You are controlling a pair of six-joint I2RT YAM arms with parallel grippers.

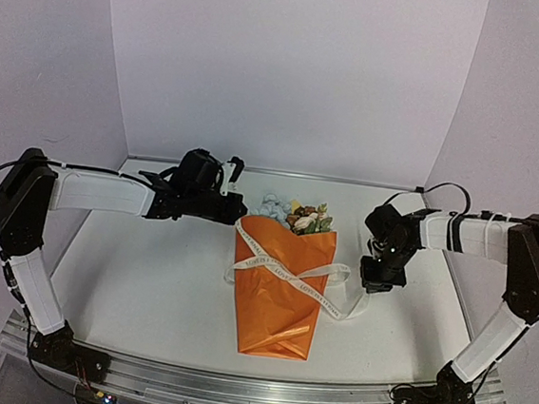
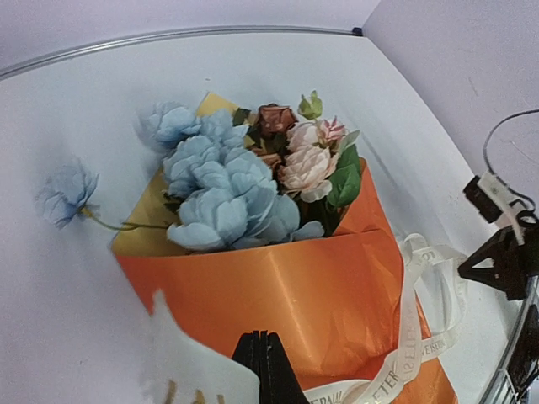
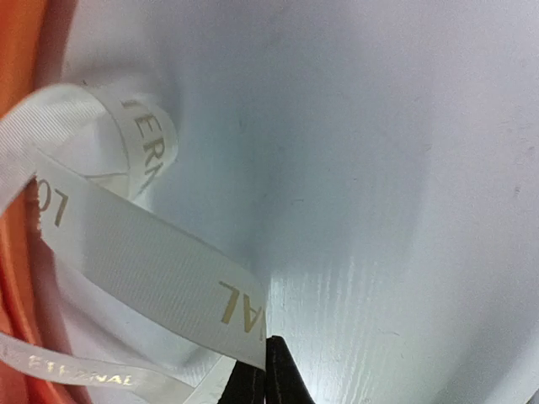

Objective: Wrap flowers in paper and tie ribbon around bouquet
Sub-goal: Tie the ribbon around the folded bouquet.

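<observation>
The white ribbon (image 3: 143, 269), printed with tan capital letters, loops across the left of the frame and slants down to the right gripper (image 3: 265, 372), whose black fingers are pressed together at the bottom edge. Whether they pinch it is unclear. Orange paper (image 3: 15, 76) lines the left edge above the white table (image 3: 387, 168).

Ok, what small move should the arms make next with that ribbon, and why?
Probably draw the right gripper outward, away from the bouquet: it and the left gripper look shut on the ribbon, which lies slack, crossed over it.
</observation>
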